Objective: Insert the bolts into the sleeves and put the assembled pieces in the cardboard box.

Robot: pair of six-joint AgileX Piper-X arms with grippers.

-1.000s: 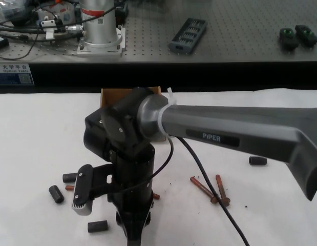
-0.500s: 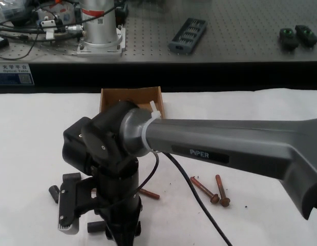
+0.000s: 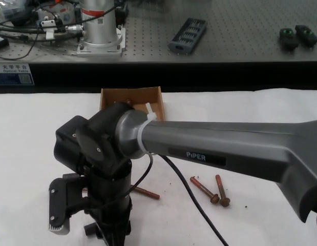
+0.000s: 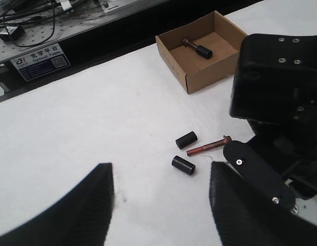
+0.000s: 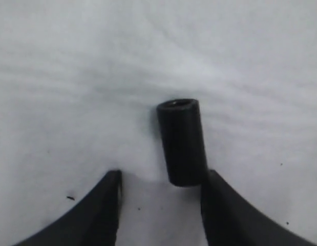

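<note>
1. High view: toward the left, the right arm (image 3: 209, 143) comes in from the right edge. It bends down over the white-covered bench (image 3: 30, 133), and its black wrist (image 3: 97, 148) points at the bench's near part.
2. Behind the wrist stands the cardboard box (image 3: 108, 97), open on top, at the far side of the white cover.
3. Just right of the wrist a lone bolt (image 3: 146, 193) lies flat on the cover. Farther right a pair of bolts (image 3: 204, 188) lie close together with their heads near each other, well apart from the box.
4. Left wrist view: the left claw (image 4: 159, 171) hangs above the bench, its fingers spread wide with nothing between them. Beyond it two loose sleeves (image 4: 186, 139) lie near each other, with another bolt just beside them. In the box lies one assembled piece (image 4: 197, 47), a bolt seated in a sleeve, resting on the box floor. The right arm's wrist stands to the right of the loose sleeves and the box.
5. Right wrist view: the right claw (image 5: 162, 177) is open and straddles a single sleeve (image 5: 183, 141) that lies on the white cover. The sleeve's near end sits close against one finger (image 5: 225, 215) and apart from the other. Whether it touches that finger cannot be told.
</note>
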